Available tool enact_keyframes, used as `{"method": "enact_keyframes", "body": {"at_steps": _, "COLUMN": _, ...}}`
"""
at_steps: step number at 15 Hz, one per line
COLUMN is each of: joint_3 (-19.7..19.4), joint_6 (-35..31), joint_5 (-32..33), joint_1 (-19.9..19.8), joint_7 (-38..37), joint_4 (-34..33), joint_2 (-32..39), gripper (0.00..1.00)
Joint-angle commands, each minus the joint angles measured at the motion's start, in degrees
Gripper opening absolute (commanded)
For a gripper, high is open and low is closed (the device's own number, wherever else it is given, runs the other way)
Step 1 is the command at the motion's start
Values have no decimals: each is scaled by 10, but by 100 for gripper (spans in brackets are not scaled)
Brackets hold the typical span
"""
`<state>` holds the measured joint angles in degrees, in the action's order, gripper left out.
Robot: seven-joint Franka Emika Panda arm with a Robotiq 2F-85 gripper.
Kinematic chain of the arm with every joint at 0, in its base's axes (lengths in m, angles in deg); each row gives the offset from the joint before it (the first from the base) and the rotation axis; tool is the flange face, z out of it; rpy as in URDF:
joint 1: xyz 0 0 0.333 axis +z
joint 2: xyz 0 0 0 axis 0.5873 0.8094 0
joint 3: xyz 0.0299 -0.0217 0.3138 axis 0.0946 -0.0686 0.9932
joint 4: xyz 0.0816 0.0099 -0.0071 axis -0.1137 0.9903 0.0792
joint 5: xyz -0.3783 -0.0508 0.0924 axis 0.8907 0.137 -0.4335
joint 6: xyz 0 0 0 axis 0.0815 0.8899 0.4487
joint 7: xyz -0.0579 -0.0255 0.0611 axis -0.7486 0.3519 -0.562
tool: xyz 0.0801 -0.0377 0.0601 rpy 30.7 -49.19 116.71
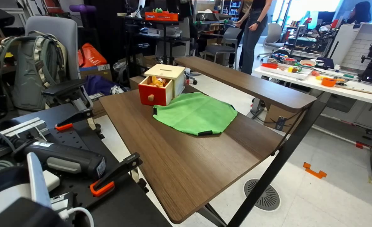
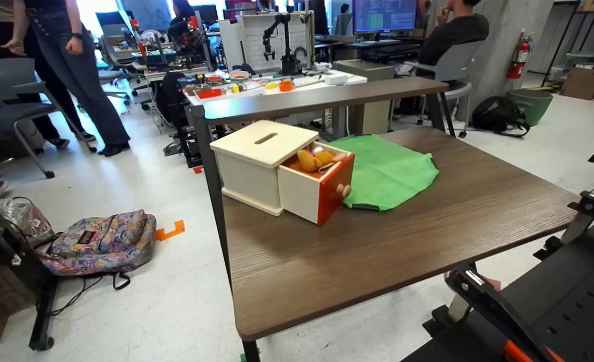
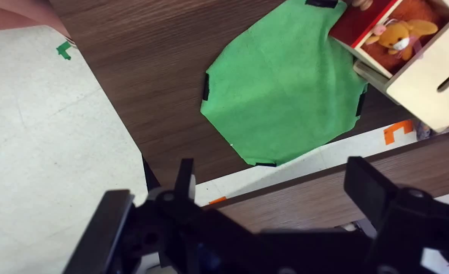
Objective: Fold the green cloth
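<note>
nearest the wrist camera, the gripper (image 3: 273,171) hangs with its fingers (image 3: 365,186) wide apart, dark and out of focus, its body blocking much of the lower part of that view. the green cloth (image 3: 277,91) lies spread on the brown table (image 1: 173,164), black strips (image 3: 265,164) along its edge; in the wrist view its lower tip reaches the table's rim, facing a raised brown shelf (image 1: 242,81) across a gap. right beside it stands a pale wooden box (image 2: 249,178) with a slotted lid, its red-fronted drawer (image 2: 332,196) sticking out, and in the drawer a plush toy (image 3: 395,38) shows only in part in both exterior views. seen from the wrist, the drawer covers a bit of the cloth; whether the fabric touches the box or runs beneath it i cannot tell.

black clamps (image 1: 118,171) with orange ends sit on the dark bench (image 1: 129,206) by the table; a black cylinder (image 1: 69,154) lies there too, near a white flap (image 1: 39,183) of something cropped that i cannot name. farther off are a grey chair (image 1: 52,25) with a backpack (image 1: 30,72), a cluttered white table (image 1: 349,94) and a standing person (image 1: 255,37) cut by the top of the frame. in the wrist view the box runs past the right edge, and a pinkish surface (image 3: 19,15) at upper left is cropped and hard to make out.
</note>
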<state>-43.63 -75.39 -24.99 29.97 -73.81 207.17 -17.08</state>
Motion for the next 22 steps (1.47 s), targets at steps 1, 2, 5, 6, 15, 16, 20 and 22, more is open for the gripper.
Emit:
{"method": "enact_keyframes", "body": {"at_steps": 1, "joint_3": -16, "joint_6": -6, "joint_5": -34, "joint_1": 1, "joint_7": -4, "joint_4": -97, "joint_2": 131, "gripper": 100}}
{"method": "enact_keyframes", "body": {"at_steps": 2, "joint_3": -21, "joint_6": -3, "joint_5": -43, "joint_1": 1, "joint_7": 0, "joint_4": -118, "joint_2": 159, "gripper": 100}}
{"method": "enact_keyframes", "body": {"at_steps": 5, "joint_3": -31, "joint_6": 13, "joint_5": -66, "joint_1": -2, "joint_7": 17, "joint_4": -173, "joint_2": 241, "gripper": 100}}
{"method": "enact_keyframes", "body": {"at_steps": 6, "joint_3": -35, "joint_6": 12, "joint_5": -72, "joint_1": -5, "joint_7": 19, "joint_4": -191, "joint_2": 268, "gripper": 100}}
{"method": "enact_keyframes", "body": {"at_steps": 15, "joint_3": -45, "joint_6": 52, "joint_5": -99, "joint_1": -23, "joint_7": 19, "joint_4": -339, "joint_2": 453, "gripper": 100}}
{"method": "enact_keyframes", "body": {"at_steps": 16, "joint_3": -48, "joint_6": 52, "joint_5": -96, "joint_1": -21, "joint_7": 16, "joint_4": -350, "joint_2": 469, "gripper": 100}}
{"method": "enact_keyframes", "body": {"at_steps": 20, "joint_3": -61, "joint_6": 64, "joint_5": -82, "joint_1": -12, "joint_7": 0, "joint_4": -395, "joint_2": 527, "gripper": 100}}
{"method": "enact_keyframes", "body": {"at_steps": 22, "joint_3": -70, "joint_6": 60, "joint_5": -68, "joint_1": -3, "joint_7": -7, "joint_4": -407, "joint_2": 555, "gripper": 100}}
